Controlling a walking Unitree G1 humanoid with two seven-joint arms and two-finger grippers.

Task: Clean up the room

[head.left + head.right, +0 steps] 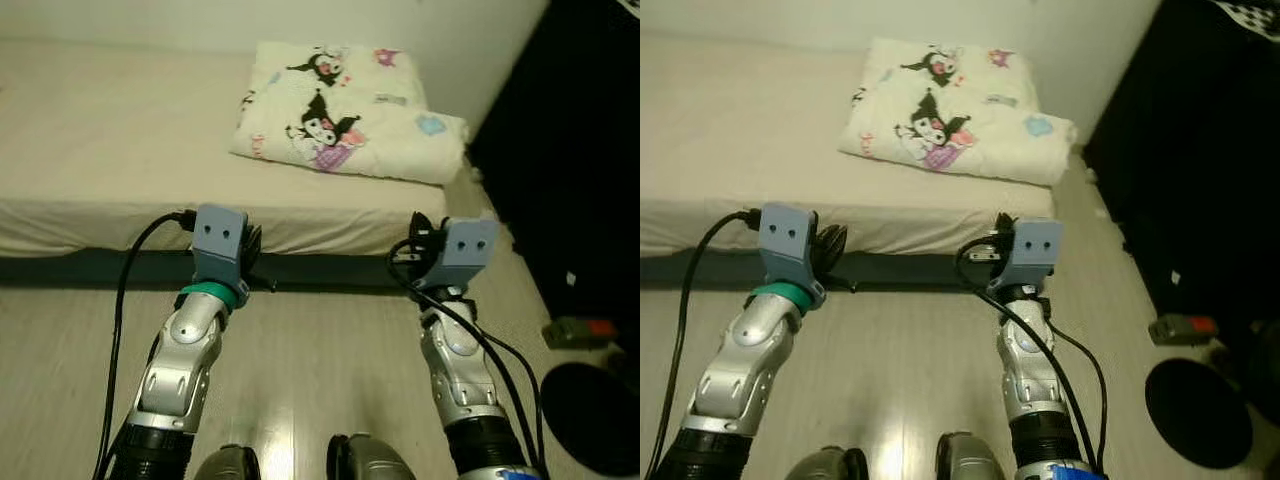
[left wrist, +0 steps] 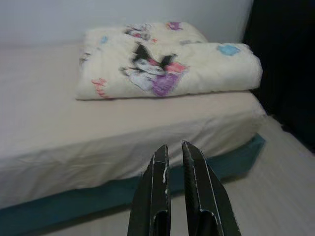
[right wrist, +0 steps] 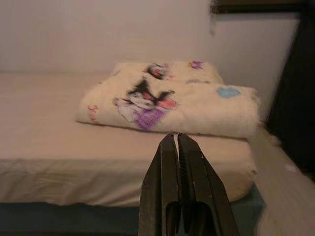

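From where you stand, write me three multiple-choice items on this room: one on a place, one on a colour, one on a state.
1. Where does the folded blanket lie?
A. on the floor
B. on the mattress, at its end near the dark furniture
C. under the mattress

2. What colour is the band on the left arm's wrist?
A. red
B. yellow
C. green

3. How is the right gripper?
A. shut, holding nothing
B. shut on the blanket
C. wide open

Key: 1 B, it rests on the sheet; 2 C, a green ring under the grey mount; 3 A, its fingers meet in open air before the mattress.
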